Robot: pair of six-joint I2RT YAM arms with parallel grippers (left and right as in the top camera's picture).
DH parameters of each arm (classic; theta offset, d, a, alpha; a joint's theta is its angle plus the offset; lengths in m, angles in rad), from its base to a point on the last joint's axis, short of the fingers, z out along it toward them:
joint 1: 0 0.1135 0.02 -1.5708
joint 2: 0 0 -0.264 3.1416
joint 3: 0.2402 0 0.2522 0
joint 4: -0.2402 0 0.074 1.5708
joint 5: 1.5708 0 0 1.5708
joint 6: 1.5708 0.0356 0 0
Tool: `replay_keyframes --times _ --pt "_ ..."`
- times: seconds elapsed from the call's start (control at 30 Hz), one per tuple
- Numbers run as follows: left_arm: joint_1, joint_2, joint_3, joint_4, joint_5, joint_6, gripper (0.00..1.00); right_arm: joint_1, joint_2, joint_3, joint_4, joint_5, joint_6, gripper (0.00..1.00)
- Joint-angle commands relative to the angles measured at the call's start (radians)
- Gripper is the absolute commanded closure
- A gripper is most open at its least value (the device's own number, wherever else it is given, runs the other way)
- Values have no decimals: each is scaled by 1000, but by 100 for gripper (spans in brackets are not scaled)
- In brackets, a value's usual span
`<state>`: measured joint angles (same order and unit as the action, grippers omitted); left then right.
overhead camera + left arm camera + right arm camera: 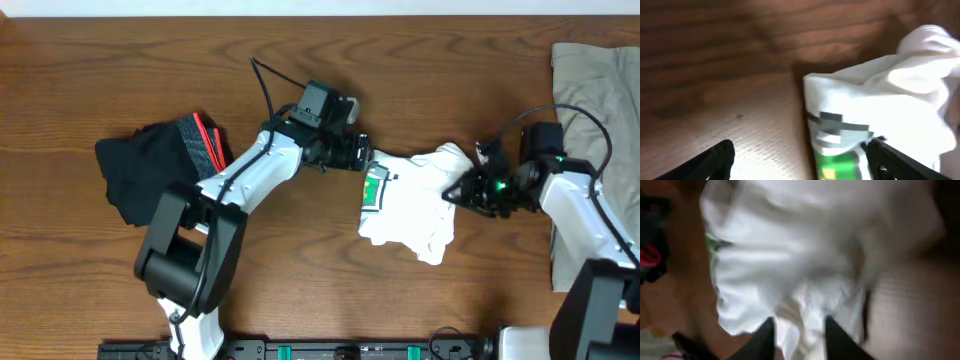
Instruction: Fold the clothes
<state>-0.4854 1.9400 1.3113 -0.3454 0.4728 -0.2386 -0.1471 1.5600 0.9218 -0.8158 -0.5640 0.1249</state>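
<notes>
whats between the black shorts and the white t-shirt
Overhead view: the left arm crosses above the table from beside the black shorts, the left pincer at the white T-shirt's left edge.

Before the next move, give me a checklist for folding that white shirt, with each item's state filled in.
1. Left gripper open: ok. Its fingers stand wide apart, with the edge of the white T-shirt between them, not clamped.
2. Right gripper holding the shirt: cannot tell. White cloth lies between its fingers, but the view is blurred.
3. Shirt lying flat: not ok. It is bunched and creased.
4. Black shorts apart from the shirt: ok. They lie off on the left arm's side.
5. Khaki garment apart from the shirt: ok. It lies off on the right arm's side.
</notes>
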Motion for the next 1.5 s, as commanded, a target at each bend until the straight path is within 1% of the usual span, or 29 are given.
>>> replay_keyframes --times 0.0,0.03,0.1,0.17,0.2,0.23,0.27,0.3,0.4,0.5,0.57,0.6,0.67,0.73,0.8,0.87,1.07,1.2,1.33,1.37,1.4,1.47 --pt "8 -26 14 -35 18 5 14 -2 -19 7 -37 254 155 78" --pt "15 -34 14 -49 18 6 14 -2 -19 5 -37 312 184 78" --pt "27 -48 14 -75 35 6 14 -2 -18 4 -17 319 159 76" --pt "32 -53 14 -104 79 6 13 -2 -18 4 3 256 101 60" --pt "31 -52 14 -119 86 6 13 -2 -18 4 13 232 91 50" --pt "27 -46 13 -135 85 6 13 -1 -17 4 22 217 81 43" --pt "19 -38 12 -143 86 5 11 -1 -17 4 31 209 75 38" --pt "11 -31 12 -148 86 5 10 0 -17 4 37 206 71 38" --pt "-20 -8 7 -145 86 5 8 11 -17 2 55 195 68 48" --pt "-61 24 6 -144 86 5 7 37 -16 -18 114 125 40 62" --pt "-84 46 6 -142 85 -3 7 62 -16 -42 165 87 35 78" --pt "-97 63 6 -136 85 -18 7 82 -16 -64 209 50 34 90" --pt "-109 80 6 -131 85 -40 7 107 -16 -97 268 24 27 99" --pt "-115 90 5 -128 85 -56 7 126 -15 -129 311 63 49 99" --pt "-117 95 5 -120 85 -78 7 137 -15 -160 323 203 144 99" --pt "-120 96 5 -106 85 -102 7 139 -15 -191 340 290 194 99" --pt "-142 97 5 -48 149 -151 7 139 -15 -237 376 304 194 99" --pt "-171 97 5 -10 153 -187 9 139 -15 -249 380 306 197 99" --pt "-202 97 5 15 186 -188 20 139 -15 -251 382 306 197 99" --pt "-211 97 5 20 191 -187 25 139 -15 -251 382 306 197 99" --pt "-219 97 5 22 193 -187 32 139 -15 -251 382 306 197 99" --pt "-234 97 5 18 194 -185 49 139 -15 -251 381 306 197 99"
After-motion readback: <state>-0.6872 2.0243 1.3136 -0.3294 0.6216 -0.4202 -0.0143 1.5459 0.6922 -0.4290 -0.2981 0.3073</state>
